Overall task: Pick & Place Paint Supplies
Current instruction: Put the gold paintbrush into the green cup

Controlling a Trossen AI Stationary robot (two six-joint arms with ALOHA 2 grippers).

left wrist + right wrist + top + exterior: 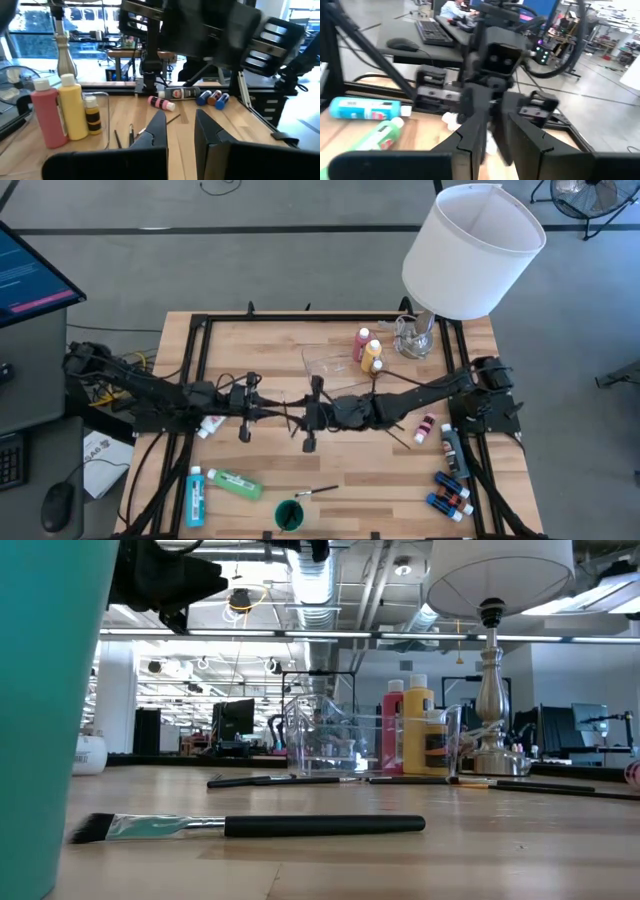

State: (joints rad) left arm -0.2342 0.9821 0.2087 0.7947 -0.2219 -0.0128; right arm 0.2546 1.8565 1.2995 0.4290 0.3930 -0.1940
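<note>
Both arms meet over the middle of the wooden table [280, 375]. Left gripper [262, 409] points right, fingers clenched with nothing between them. Right gripper [311, 416] points left, facing it, fingers a little apart; cannot tell whether anything is between them.

Paint supplies are scattered:
- Red paint bottle [361, 343] and yellow paint bottle [371, 355] upright at the far side, in the right end of the clear plastic tray [322, 358].
- Blue bottle [195, 496] and green bottle [235, 483] lying at the near left.
- Brush [317, 492] lying near centre, beside a green cup [289, 515].
- Pink bottle [426, 428] lying right of centre, a dark tube [454, 451] beyond it.
- Small blue bottles [450, 494] at the near right.

White lampshade [473, 248] on its lamp stands at the far right.
</note>
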